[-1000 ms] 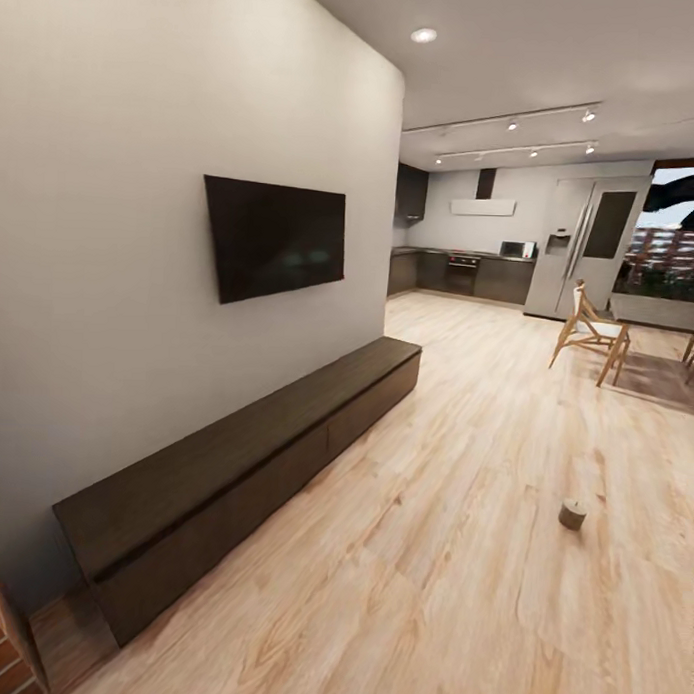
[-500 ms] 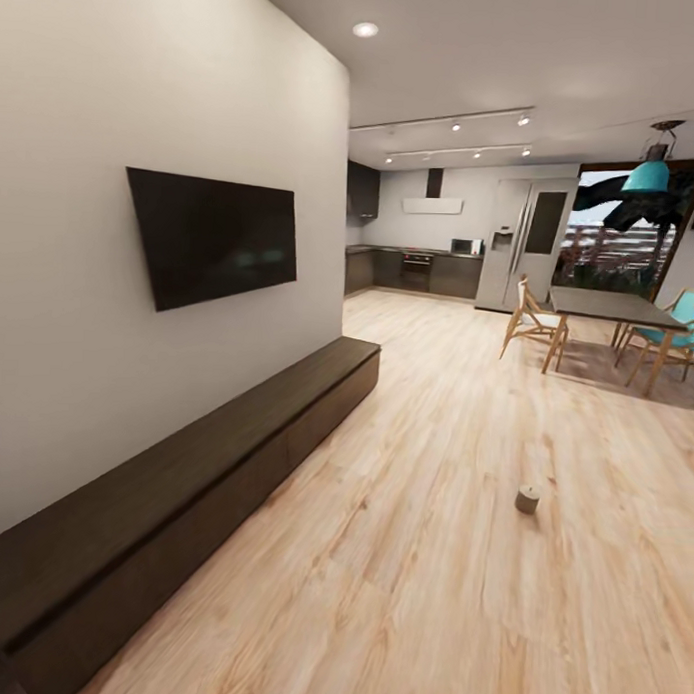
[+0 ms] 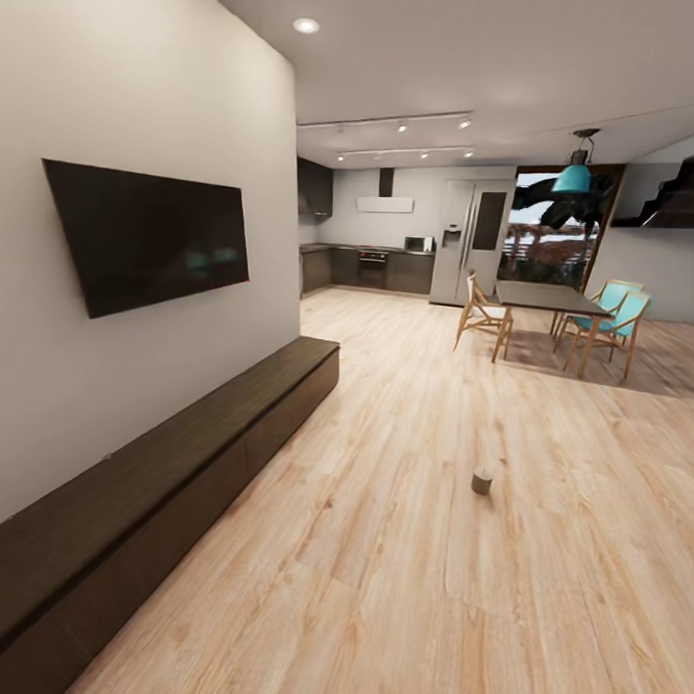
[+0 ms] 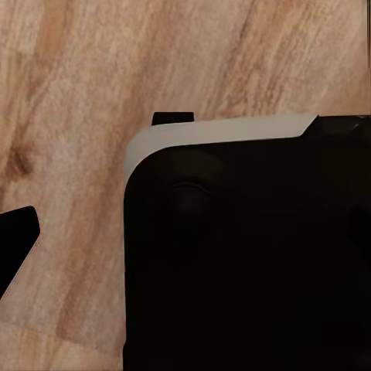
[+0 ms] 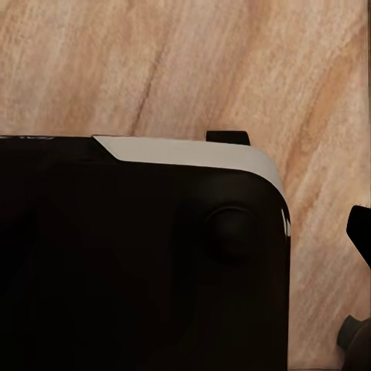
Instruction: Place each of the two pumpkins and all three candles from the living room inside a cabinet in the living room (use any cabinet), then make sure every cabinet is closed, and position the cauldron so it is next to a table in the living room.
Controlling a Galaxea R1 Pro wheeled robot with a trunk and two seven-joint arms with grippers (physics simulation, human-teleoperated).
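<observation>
a black tv (image 3: 151, 235) hangs on the white wall (image 3: 116, 99).

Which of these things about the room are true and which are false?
1. A small candle stands on the bare wooden floor. True.
2. The long dark cabinet runs along the wall under the TV. True.
3. The candle sits on top of the cabinet. False: it stands on the floor, well apart from the cabinet.
4. The cabinet's front panels hang open. False: they look shut and flush.
5. Turquoise chairs stand by the dining table. True.
</observation>
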